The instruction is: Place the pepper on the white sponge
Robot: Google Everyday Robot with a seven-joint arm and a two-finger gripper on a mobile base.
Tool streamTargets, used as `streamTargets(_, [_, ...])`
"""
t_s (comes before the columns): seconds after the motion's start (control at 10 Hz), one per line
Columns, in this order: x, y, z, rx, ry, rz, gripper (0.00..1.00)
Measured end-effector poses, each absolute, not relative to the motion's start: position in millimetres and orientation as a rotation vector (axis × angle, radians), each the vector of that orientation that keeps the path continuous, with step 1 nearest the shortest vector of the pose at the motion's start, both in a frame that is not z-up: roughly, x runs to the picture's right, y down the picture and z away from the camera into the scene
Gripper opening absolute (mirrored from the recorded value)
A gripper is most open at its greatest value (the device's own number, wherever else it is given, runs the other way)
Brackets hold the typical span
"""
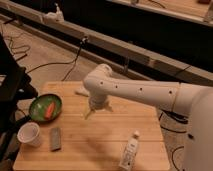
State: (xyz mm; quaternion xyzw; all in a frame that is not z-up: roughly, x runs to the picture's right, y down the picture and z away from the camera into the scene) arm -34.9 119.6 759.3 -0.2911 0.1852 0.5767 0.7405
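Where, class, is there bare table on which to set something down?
Bare wood runs between the grey block and the bottle, and on the table right of the gripper, which hangs over the middle. The left is crowded: green bowl holding the pepper, then the cup.

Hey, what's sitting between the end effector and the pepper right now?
Camera view: the end effector hangs over the table; between it and the pepper lie only bare wood and the green bowl's rim.
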Motion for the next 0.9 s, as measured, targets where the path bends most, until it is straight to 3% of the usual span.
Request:
streamTargets(0.4, [-120,86,796,-0.661,0.361,1.264,0.8])
streamTargets(0.6, [-181,58,796,-0.675,0.284,1.243,0.8])
streamTargets(0.9, [-205,47,791,-0.693,0.237,1.238,0.8])
